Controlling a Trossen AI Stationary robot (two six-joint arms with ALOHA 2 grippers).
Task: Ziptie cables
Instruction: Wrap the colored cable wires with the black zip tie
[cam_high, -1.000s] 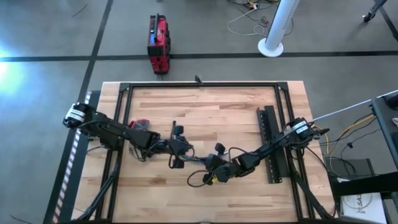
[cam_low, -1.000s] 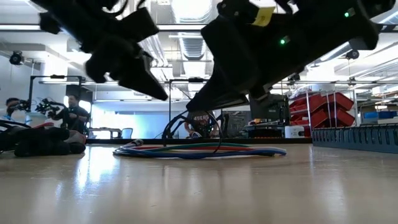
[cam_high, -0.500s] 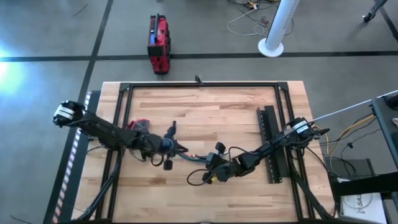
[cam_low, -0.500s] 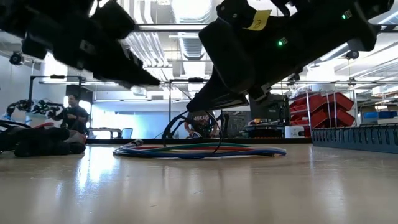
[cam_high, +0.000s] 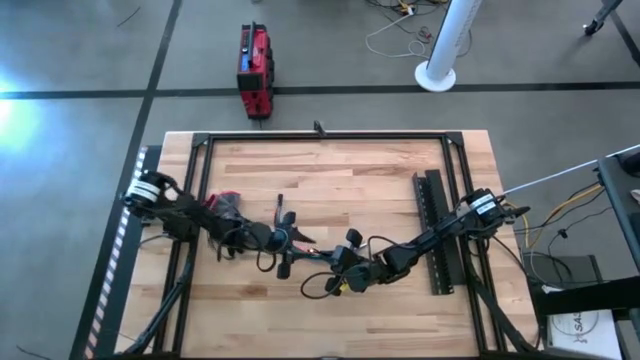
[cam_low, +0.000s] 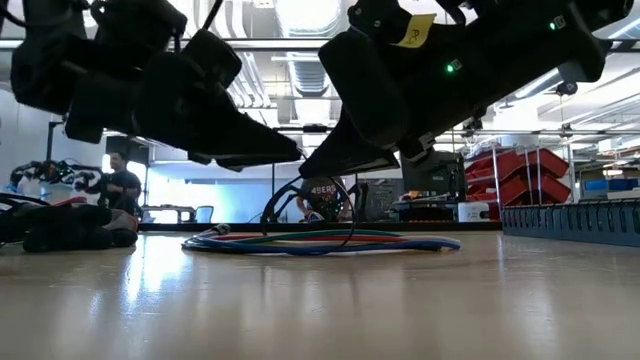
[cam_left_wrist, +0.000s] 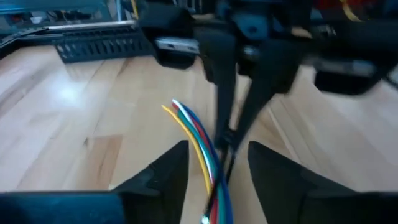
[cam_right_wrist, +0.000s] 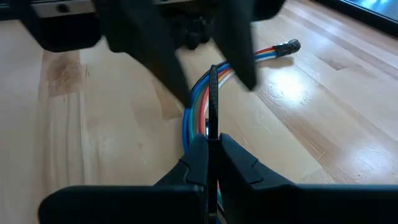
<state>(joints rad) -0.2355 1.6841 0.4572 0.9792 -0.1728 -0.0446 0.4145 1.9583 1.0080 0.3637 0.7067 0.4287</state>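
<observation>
Pinching the upright ziptie (cam_right_wrist: 212, 102) in closed jaws, the right gripper (cam_right_wrist: 210, 148) stands over the cables (cam_right_wrist: 198, 106); the left gripper (cam_left_wrist: 214, 163) faces it, open wide astride them

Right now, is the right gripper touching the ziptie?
Touching. The right wrist view shows the right gripper closed on the ziptie, which stands up from between its fingers in front of the cables.

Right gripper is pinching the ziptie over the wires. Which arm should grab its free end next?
Left. The left gripper is open and straddles the cables, facing the upright ziptie. The right gripper is shut on that strip and should just hold.
</observation>
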